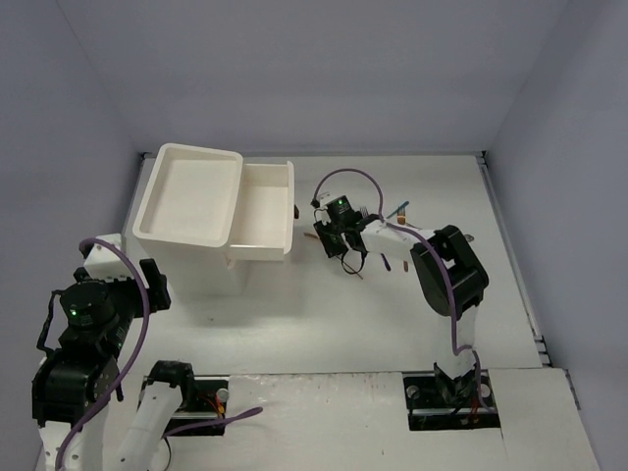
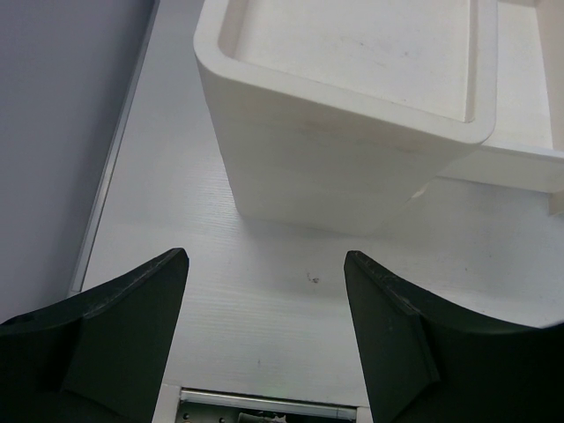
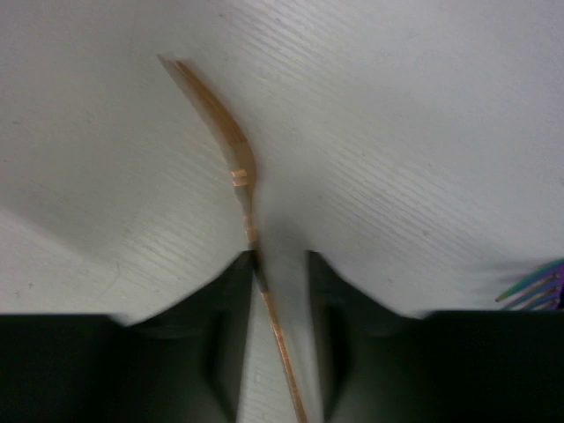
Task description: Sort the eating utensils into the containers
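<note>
A slim gold utensil [image 3: 236, 150] lies edge-on on the white table and runs back between my right gripper's [image 3: 280, 264] fingers. The jaws stand narrow around its handle. The left finger [image 3: 231, 291] touches it, and a gap shows on the right side. From above, the right gripper [image 1: 343, 257] hangs low just right of the containers. These are a tall white drawer unit [image 1: 186, 191] with one drawer [image 1: 265, 201] pulled out to the right. My left gripper [image 2: 264, 264] stands open and holds nothing, above bare table in front of the white unit [image 2: 352, 167].
The tines of an iridescent fork [image 3: 533, 286] show at the right edge of the right wrist view. More utensils lie behind the right arm, one bluish [image 1: 397, 211] and one silver [image 1: 469, 237]. Grey walls close in the table.
</note>
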You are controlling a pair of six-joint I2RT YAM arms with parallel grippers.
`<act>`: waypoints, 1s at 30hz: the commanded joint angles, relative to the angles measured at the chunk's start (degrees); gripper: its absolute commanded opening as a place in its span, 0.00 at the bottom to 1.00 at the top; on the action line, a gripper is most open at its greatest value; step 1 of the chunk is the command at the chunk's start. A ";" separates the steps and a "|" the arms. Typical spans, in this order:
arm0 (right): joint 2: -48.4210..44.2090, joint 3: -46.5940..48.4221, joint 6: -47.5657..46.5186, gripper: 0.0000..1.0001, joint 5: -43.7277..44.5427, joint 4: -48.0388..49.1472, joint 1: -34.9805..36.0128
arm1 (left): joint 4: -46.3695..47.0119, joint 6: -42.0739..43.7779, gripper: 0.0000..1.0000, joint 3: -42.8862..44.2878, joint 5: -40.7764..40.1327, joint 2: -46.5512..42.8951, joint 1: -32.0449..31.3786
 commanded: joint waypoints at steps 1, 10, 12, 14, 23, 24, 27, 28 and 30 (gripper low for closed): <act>0.62 0.76 -0.10 0.10 1.44 -1.42 -0.43 | 2.04 -0.61 0.69 1.67 -0.53 2.52 -0.27; -14.17 -1.84 3.32 0.00 3.78 -1.95 -1.04 | 1.95 -0.53 0.69 1.74 -0.36 3.56 -0.34; -19.16 -1.76 6.71 0.00 4.02 -2.27 -1.12 | 1.95 -0.45 0.69 1.74 -0.28 3.64 -0.34; -22.53 -0.50 11.40 0.00 4.03 -2.29 -1.13 | 1.95 -0.44 0.69 1.74 -0.20 3.95 -0.34; -25.58 14.78 28.73 0.00 0.90 -2.23 2.53 | 1.84 -0.40 0.69 1.77 -0.17 5.25 -0.26; -24.06 17.46 29.86 0.00 0.94 -2.27 3.21 | 1.80 -0.49 0.69 1.81 -0.30 5.47 -0.26; -19.56 22.67 33.97 0.00 1.95 -2.28 5.38 | 1.68 -0.53 0.69 1.83 -0.54 5.96 -0.26; -17.44 26.59 35.87 0.00 2.18 -2.21 6.14 | 1.60 -0.53 0.69 1.83 -0.54 6.18 -0.26; -14.53 29.49 38.03 0.00 2.20 -1.74 6.86 | 1.60 -0.62 0.69 1.83 -0.80 6.45 -0.33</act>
